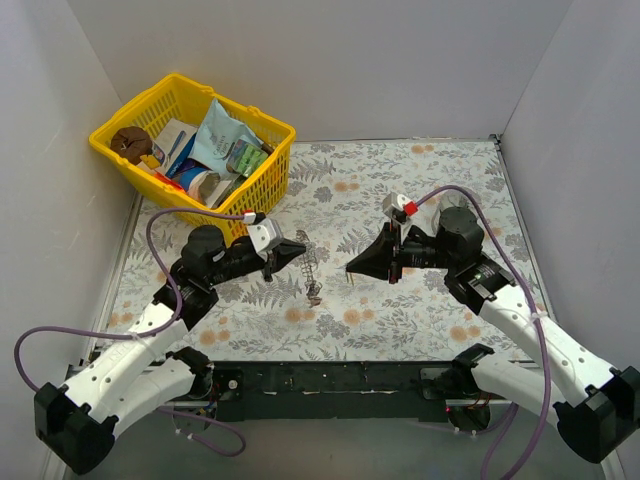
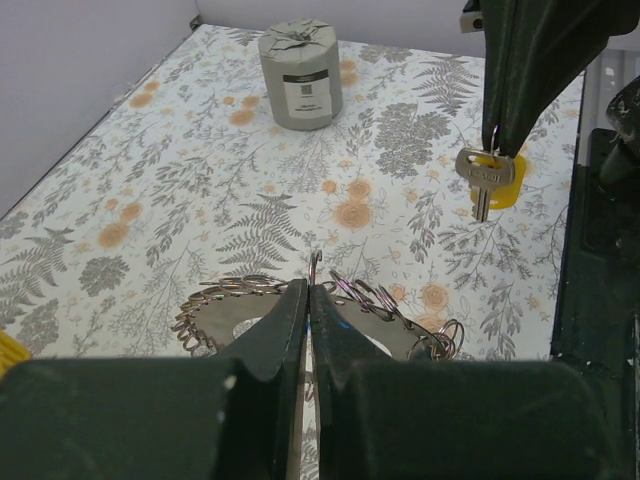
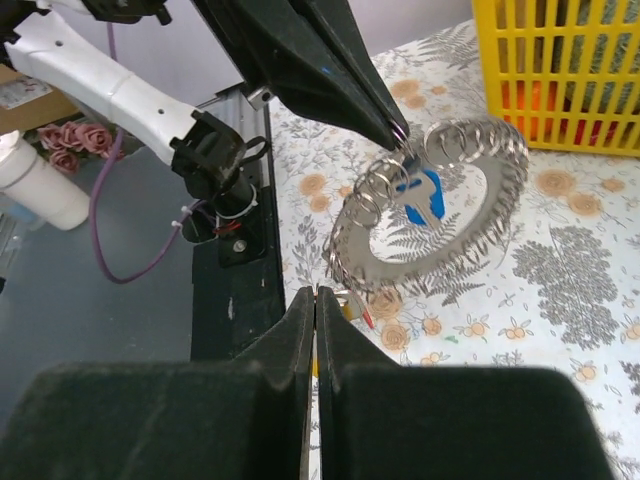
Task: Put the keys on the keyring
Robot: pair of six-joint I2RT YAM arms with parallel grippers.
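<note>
When we look from above, the left fingers [image 1: 286, 251] pinch the keyring [image 1: 311, 268] over the middle of the bench [image 1: 420, 312], toward its near edge. Left wrist view: the right fingers [image 2: 515, 80] pinch a yellow key [image 2: 489, 180]. Right wrist view: a blue key [image 3: 418, 195] hangs at the keyring's rim.

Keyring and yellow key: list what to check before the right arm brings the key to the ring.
1. Left gripper clamped on the keyring: ok, fingers shut on its rim.
2. Right gripper holding the yellow-headed key: ok, the key hangs from its tip.
3. Key apart from the ring, no contact yet: ok.
4. Blue key threaded on the ring: cannot tell; it shows in the ring's open centre.
5. A loop on the rim opened for the key: cannot tell.
6. Grey roll out of the way: ok, standing far across the table.
</note>
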